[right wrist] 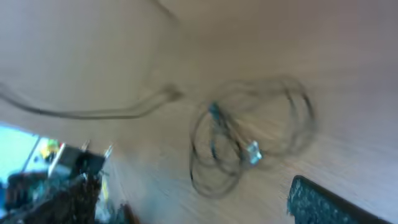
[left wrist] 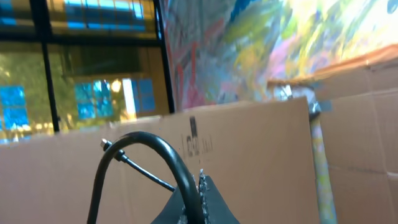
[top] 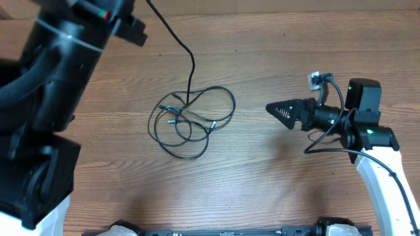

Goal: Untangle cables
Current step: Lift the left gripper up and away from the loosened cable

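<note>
From my station I see a brown wood-grain table (top: 262, 190) with the cables (top: 190, 121) lying on it left of centre: thin black cords looped over one another in a loose tangle, small plug ends showing among the loops. One strand leads off toward the far edge — whether it lies flat, I can't tell.

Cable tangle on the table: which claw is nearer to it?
Right. The right claw sits just right of the cable tangle; the left claw is raised, facing away.
</note>
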### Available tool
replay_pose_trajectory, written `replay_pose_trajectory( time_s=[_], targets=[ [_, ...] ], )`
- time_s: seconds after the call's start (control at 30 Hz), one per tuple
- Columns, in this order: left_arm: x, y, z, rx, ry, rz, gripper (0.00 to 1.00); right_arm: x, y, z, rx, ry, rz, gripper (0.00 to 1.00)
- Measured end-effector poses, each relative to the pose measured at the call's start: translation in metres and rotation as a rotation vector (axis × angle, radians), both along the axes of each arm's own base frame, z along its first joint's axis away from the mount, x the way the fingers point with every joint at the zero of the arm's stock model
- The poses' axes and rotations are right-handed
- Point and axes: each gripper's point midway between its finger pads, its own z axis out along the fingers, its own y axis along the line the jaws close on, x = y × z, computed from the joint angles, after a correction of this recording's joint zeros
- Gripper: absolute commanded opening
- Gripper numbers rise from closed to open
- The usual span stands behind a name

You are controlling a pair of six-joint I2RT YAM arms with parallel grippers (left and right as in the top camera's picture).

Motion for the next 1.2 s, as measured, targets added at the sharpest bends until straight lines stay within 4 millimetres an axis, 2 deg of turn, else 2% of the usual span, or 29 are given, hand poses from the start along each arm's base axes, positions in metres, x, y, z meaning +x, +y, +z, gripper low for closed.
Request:
replay_pose_trajectory(
  time_s=[0.03,0.13,0.23,0.27,0.33,0.4,0.5,0.57,0.77,0.8,0.87,0.9,0.93,0.97,1.2],
  targets=[
    [0.005,-0.003,-0.005,0.005,0.018,-0.004,0.04,0.003,0.005,0.023,0.031,-0.127,0.058,0.96],
    [0.014,-0.012,-0.013,0.006,0.057,-0.045,0.04,-0.004,0.017,0.071,0.084,-0.402,0.203,0.99],
    [0.019,-0.023,-0.021,-0.003,0.096,-0.106,0.04,-0.014,0.026,0.093,0.097,-0.549,0.290,0.99],
    [0.021,-0.027,-0.023,-0.009,0.110,-0.131,0.04,-0.020,0.035,0.106,0.099,-0.638,0.339,0.99],
    [0.025,-0.035,-0.028,-0.017,0.140,-0.176,0.04,-0.031,0.048,0.119,0.111,-0.710,0.398,0.99],
    [0.029,-0.046,-0.036,-0.026,0.180,-0.236,0.04,-0.035,0.060,0.125,0.123,-0.730,0.410,0.99],
    [0.027,-0.063,-0.045,-0.018,0.227,-0.351,0.04,-0.026,0.066,0.127,0.122,-0.717,0.351,0.99],
    [0.022,-0.070,-0.048,-0.004,0.238,-0.406,0.04,-0.020,0.064,0.129,0.116,-0.718,0.314,0.93],
    [-0.002,-0.095,-0.053,0.034,0.251,-0.558,0.04,-0.004,0.059,0.132,0.097,-0.721,0.211,0.89],
    [-0.006,-0.099,-0.053,0.039,0.251,-0.576,0.04,-0.002,0.059,0.132,0.095,-0.721,0.198,0.85],
    [-0.011,-0.104,-0.055,0.047,0.257,-0.600,0.04,0.000,0.058,0.132,0.090,-0.724,0.184,0.70],
    [-0.012,-0.105,-0.056,0.049,0.261,-0.607,0.04,0.002,0.057,0.133,0.086,-0.731,0.174,0.33],
    [-0.014,-0.107,-0.056,0.051,0.262,-0.614,0.04,0.003,0.057,0.133,0.084,-0.734,0.172,0.15],
    [-0.014,-0.107,-0.057,0.053,0.267,-0.617,0.04,0.003,0.057,0.133,0.081,-0.737,0.167,0.04],
    [-0.014,-0.108,-0.058,0.057,0.271,-0.619,0.04,0.005,0.056,0.124,0.078,-0.679,0.162,0.04]
  ],
)
